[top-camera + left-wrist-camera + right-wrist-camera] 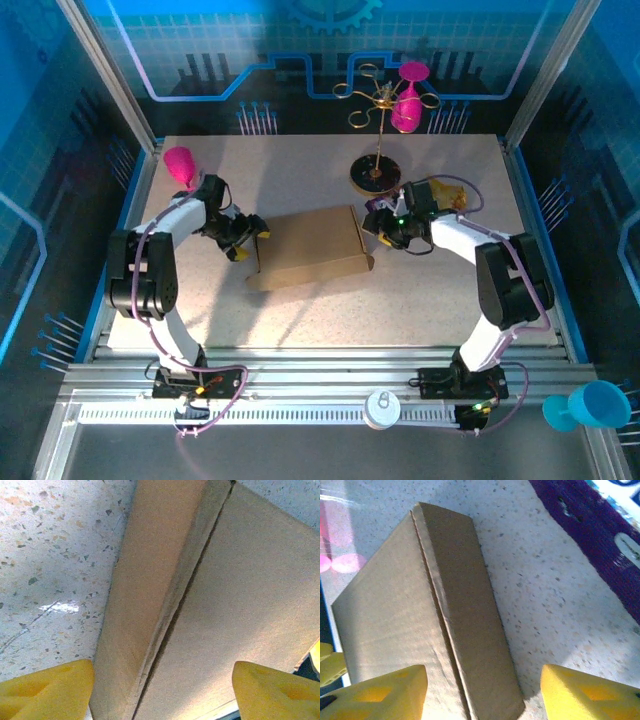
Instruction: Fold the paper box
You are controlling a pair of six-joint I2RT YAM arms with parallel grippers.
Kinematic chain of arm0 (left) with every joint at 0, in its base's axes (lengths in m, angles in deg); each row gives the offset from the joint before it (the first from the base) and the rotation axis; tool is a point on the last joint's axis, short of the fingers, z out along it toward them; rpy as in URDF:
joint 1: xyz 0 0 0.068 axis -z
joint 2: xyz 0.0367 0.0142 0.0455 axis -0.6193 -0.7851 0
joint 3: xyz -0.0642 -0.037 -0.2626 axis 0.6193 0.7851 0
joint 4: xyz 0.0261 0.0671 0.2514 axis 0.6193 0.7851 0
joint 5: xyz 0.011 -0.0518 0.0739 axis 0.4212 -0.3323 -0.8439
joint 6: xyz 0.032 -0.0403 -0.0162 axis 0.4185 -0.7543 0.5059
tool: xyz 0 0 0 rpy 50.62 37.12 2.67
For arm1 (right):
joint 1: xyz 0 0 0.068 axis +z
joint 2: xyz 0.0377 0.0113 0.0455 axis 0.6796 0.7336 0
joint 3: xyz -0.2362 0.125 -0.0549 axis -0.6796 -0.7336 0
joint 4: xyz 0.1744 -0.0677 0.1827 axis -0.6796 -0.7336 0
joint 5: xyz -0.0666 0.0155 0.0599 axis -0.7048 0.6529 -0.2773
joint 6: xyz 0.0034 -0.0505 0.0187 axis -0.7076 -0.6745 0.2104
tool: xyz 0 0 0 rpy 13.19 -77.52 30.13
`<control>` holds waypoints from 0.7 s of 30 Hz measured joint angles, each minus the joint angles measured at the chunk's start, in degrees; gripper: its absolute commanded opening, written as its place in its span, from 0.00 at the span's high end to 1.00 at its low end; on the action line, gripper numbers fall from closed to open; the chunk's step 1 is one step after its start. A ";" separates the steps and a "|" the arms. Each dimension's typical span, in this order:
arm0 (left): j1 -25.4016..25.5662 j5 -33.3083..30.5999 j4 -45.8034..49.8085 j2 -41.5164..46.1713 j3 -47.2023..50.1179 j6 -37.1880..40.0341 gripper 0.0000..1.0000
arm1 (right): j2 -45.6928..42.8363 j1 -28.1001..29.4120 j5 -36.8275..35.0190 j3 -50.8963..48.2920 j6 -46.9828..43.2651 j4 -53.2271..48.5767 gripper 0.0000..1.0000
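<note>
The paper box (312,248) is a plain brown shallow carton lying closed in the middle of the table. My left gripper (243,240) stands open at its left edge. In the left wrist view the yellow fingers (45,690) straddle the left side wall of the box (230,595), one over the table and one over the lid. My right gripper (378,222) stands open at the box's right edge. In the right wrist view one finger (380,695) hangs over the lid of the box (395,605) and the other over the table. Neither gripper holds anything.
A gold wire stand (380,120) on a black disc carries a pink glass (408,95) behind the right gripper. Another pink glass (181,165) lies at the back left. A blue cup (590,405) and a white disc (382,408) sit off the table's near edge.
</note>
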 measured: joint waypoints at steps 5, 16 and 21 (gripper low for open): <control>0.02 0.55 -3.28 0.55 3.41 -0.55 0.40 | 2.60 -0.39 4.52 0.81 -0.15 0.92 0.38; 0.02 -0.20 -5.22 8.90 7.48 -1.60 0.59 | 4.39 -0.55 7.69 0.81 -0.17 1.29 0.39; 0.02 -2.36 -3.85 10.19 7.43 -1.09 0.70 | 4.39 -0.55 7.72 0.81 -0.17 1.29 0.40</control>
